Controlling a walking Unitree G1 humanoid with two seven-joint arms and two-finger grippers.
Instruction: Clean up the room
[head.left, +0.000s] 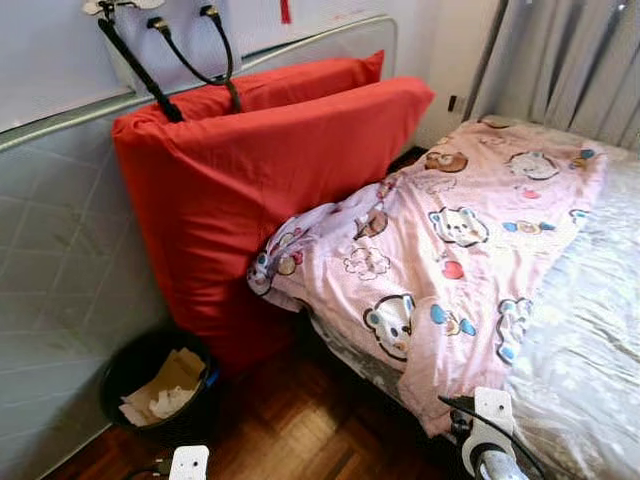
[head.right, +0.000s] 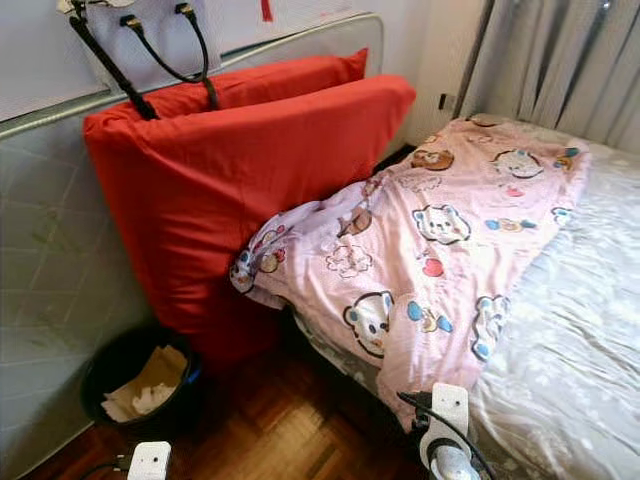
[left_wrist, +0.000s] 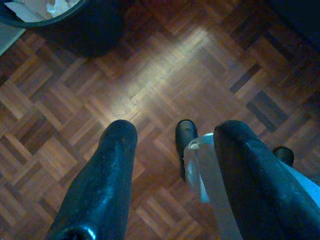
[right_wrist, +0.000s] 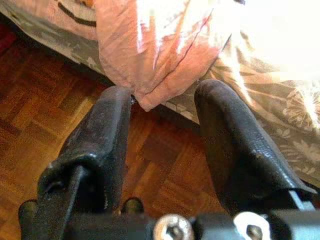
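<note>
- Left gripper (left_wrist: 170, 165) spread open above parquet floor (left_wrist: 150, 85), near black bin (head.left: 150, 385)
- Right gripper (right_wrist: 162, 120) open, holding nothing, just below pink blanket (head.left: 450, 240) corner

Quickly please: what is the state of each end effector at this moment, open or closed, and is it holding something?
Left end effector: open, holding nothing, above the wooden floor.
Right end effector: open, holding nothing, by the hanging corner of the pink blanket.

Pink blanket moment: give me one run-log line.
pink blanket crumpled, corner overhanging bed | right gripper open below corner | left gripper open above floor
</note>
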